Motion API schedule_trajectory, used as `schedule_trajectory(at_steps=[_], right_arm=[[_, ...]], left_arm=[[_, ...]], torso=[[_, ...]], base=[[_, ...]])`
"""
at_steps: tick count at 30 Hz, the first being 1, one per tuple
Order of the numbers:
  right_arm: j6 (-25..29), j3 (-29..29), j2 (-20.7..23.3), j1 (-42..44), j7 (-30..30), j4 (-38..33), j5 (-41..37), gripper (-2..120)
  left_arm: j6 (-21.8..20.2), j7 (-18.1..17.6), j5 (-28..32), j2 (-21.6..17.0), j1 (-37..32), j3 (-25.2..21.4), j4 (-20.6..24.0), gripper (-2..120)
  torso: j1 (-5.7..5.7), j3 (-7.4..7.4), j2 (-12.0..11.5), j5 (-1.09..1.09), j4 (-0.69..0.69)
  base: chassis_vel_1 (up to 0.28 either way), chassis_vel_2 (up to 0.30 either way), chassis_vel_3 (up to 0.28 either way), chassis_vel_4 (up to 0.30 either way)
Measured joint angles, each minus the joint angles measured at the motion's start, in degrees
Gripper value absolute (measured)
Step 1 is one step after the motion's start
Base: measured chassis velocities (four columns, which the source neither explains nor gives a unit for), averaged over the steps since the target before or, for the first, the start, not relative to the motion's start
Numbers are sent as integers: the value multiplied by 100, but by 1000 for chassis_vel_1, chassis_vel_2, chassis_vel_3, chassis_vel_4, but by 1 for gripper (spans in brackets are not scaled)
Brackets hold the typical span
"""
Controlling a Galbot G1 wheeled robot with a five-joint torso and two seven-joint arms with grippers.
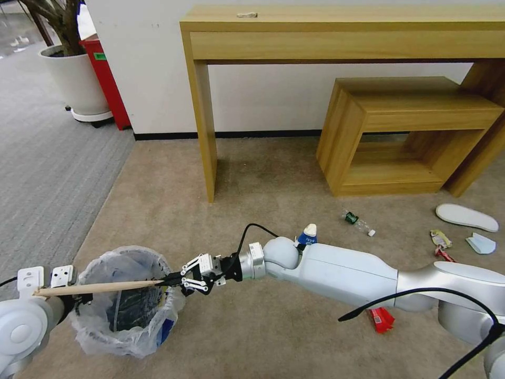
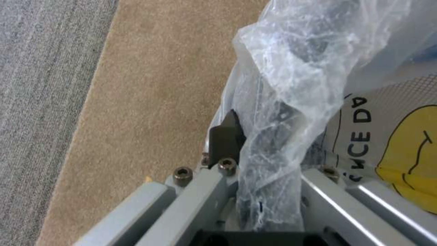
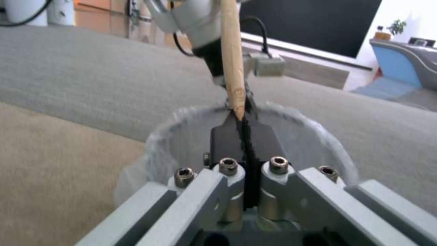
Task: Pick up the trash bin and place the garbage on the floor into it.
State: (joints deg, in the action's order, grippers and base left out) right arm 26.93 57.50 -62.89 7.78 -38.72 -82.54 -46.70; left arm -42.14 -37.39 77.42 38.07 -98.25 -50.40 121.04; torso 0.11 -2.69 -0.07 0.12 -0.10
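Beige carpet floor [image 1: 158,210], grey ribbed carpet [image 1: 47,158] on the robot's left, white wall behind with a long wooden bench [image 1: 342,31] and a low wooden stool [image 1: 405,131] under it. Trash bin [image 1: 126,300] sits low left on the beige floor, clear bag over its rim, dark inside. Left tool [image 1: 79,301] at the bin's near-left rim, clamped on rim and bag. Right tool [image 1: 171,281] reaches across over the bin's right rim, pads pressed together on a wooden stick [image 1: 97,288] lying over the bin mouth. Garbage is scattered right: blue-white cup [image 1: 308,234], small bottle [image 1: 357,221], red wrapper [image 1: 381,319], white slipper [image 1: 465,217], face mask [image 1: 480,243]. Open carpet ahead of the bin.
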Motion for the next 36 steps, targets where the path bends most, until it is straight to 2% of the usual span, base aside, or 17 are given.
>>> schedule_trajectory(at_steps=[5, 10, 36], right_arm=[[19, -69, 242, 18, -19, -66, 4, 0], [27, -72, 214, 70, -2, -83, 19, 0], [17, 220, -509, -2, 240, -17, -8, 0]], left_arm=[[0, 9, -29, 37, 2, 0, -10, 0], [0, 10, -52, 87, -13, 2, 10, 0], [0, -6, -74, 177, -71, -5, 109, 0]], torso=[[0, 0, 0, 0, -2], [0, 0, 0, 0, -1], [0, 0, 0, 0, 0]], base=[[0, 0, 0, 0], [0, 0, 0, 0], [0, 0, 0, 0]])
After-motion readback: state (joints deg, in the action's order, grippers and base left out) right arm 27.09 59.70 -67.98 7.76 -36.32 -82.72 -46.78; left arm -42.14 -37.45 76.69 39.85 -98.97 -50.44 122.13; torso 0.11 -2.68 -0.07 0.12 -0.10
